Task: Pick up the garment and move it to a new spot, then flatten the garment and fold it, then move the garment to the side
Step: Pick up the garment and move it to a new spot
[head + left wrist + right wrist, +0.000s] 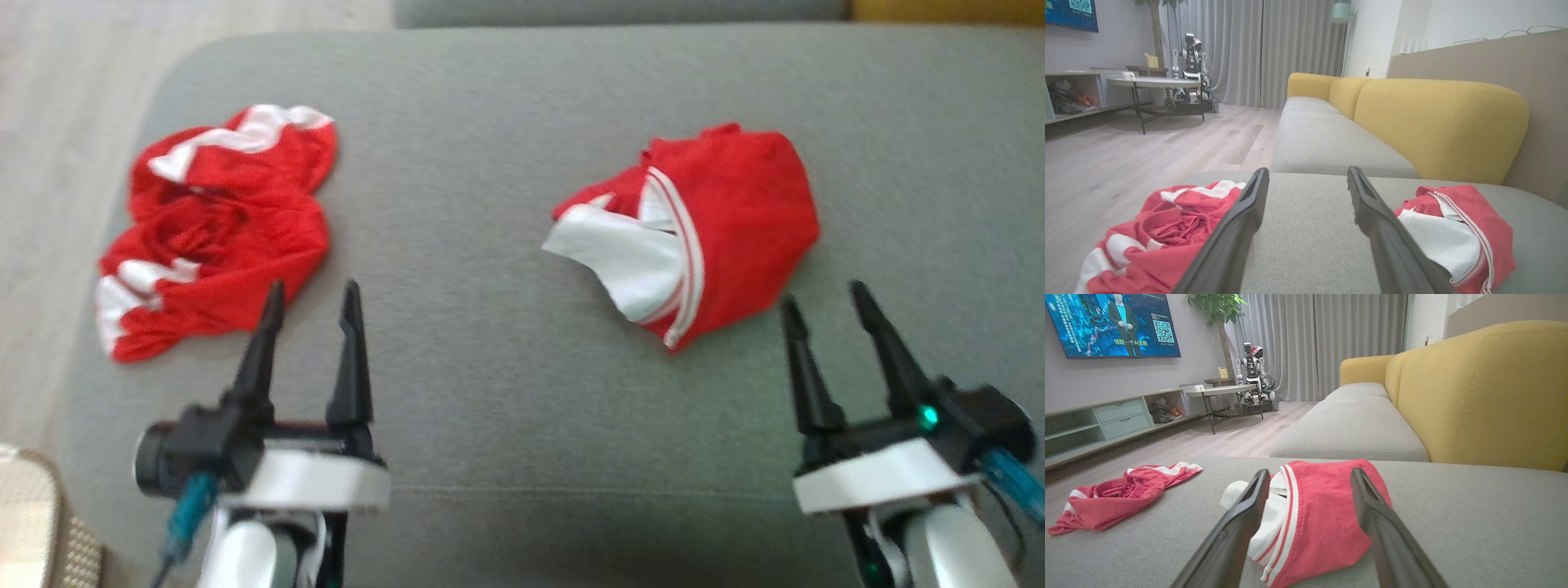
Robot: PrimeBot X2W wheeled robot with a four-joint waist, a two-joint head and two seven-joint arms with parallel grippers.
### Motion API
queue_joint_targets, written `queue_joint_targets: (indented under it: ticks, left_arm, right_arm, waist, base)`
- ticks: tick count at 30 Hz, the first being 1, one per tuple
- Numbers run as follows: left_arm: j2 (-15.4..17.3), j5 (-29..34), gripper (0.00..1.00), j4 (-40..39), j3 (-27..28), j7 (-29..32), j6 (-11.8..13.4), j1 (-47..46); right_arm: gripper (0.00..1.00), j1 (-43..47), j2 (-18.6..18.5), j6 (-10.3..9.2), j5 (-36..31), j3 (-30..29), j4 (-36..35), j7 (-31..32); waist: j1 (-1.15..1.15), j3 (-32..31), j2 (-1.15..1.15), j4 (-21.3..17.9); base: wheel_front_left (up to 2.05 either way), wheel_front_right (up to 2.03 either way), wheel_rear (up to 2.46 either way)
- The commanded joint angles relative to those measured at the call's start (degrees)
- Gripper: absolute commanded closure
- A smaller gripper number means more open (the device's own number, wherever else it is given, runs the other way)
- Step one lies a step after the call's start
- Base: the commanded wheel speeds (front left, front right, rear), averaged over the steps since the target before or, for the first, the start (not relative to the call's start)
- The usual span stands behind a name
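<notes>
Two red and white garments lie on the grey seat cushion [490, 425]. One garment [220, 229] [1163, 232] [1114, 496] is crumpled near the cushion's left edge. The other garment [718, 220] [1474, 228] [1327, 518] is bunched at the right, with a white panel and striped trim showing. My left gripper [313, 294] [1307, 175] is open and empty, its left fingertip at the lower right edge of the crumpled garment. Just short of the right garment's near edge, my right gripper [823, 298] [1309, 475] also stands open and empty.
The cushion's rounded left edge drops to a pale wood floor [49, 163]. A yellow backrest [1437, 122] rises behind and to the right. Across the room stand a low table [1220, 390] and another robot [1253, 375]. A woven object [33, 523] sits at the lower left.
</notes>
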Motion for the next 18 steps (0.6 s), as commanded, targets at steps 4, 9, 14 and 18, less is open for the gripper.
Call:
queue_joint_targets:
  ticks: [4,9,14,18]
  left_arm:
    - [-0.67,2.54,0.0,-6.28,3.37,-0.67,-1.99,3.59]
    - [-0.77,4.44,0.0,-7.12,4.55,-0.67,-3.51,7.75]
    - [-0.79,4.97,0.0,-5.22,3.69,-0.68,-4.41,10.17]
    - [-0.8,5.18,0.0,-4.75,3.54,-0.68,-4.04,10.34]
  right_arm:
    - [0.0,2.87,0.05,-0.01,-2.42,-2.44,-3.75,-0.12]
    - [0.0,5.48,0.05,-0.01,-2.23,-3.73,-2.71,-0.12]
    - [0.0,6.14,0.05,-0.01,-1.82,-3.2,-1.75,-0.12]
    - [0.0,6.0,0.05,-0.01,-1.54,-3.01,-1.46,-0.12]
  waist:
    - [0.0,-3.58,0.0,4.24]
    - [0.0,-4.52,0.0,4.4]
    - [0.0,-4.64,0.0,3.54]
    - [0.0,-4.53,0.0,3.08]
  base:
    - [0.0,0.0,0.0]
    - [0.0,0.0,0.0]
    - [0.0,0.0,0.0]
    - [0.0,0.0,0.0]
